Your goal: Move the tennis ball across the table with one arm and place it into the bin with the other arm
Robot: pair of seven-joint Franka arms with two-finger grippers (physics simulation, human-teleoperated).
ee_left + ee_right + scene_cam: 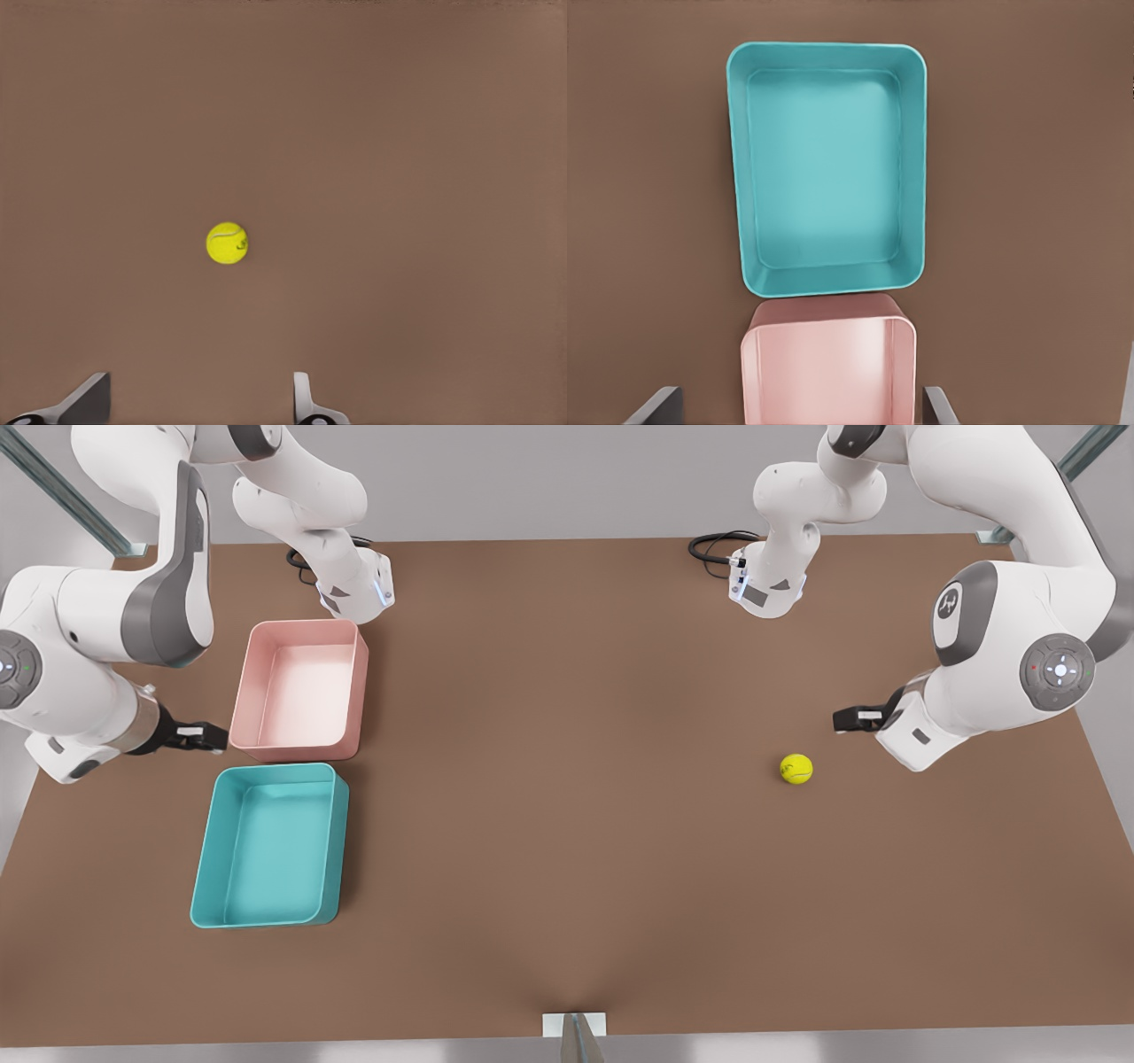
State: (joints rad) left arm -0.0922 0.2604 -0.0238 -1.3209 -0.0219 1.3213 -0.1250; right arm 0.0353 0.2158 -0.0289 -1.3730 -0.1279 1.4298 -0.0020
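Observation:
The tennis ball (796,769) (227,243), small and yellow-green, rests on the brown table (567,797) toward the front view's right. My left gripper (848,718) (199,405) hovers just beyond it, open, with nothing between its fingers. At the front view's left lies the teal bin (205,841) (737,177), nothing inside it. My right gripper (213,737) (797,409) hangs open above the near end of the pink tray, beside the bin.
A smaller pink tray (244,691) (749,372) sits right behind the teal bin, almost touching it. Black cables (713,545) lie at the back by the arm bases. A white bracket (574,1025) sits at the table's front edge.

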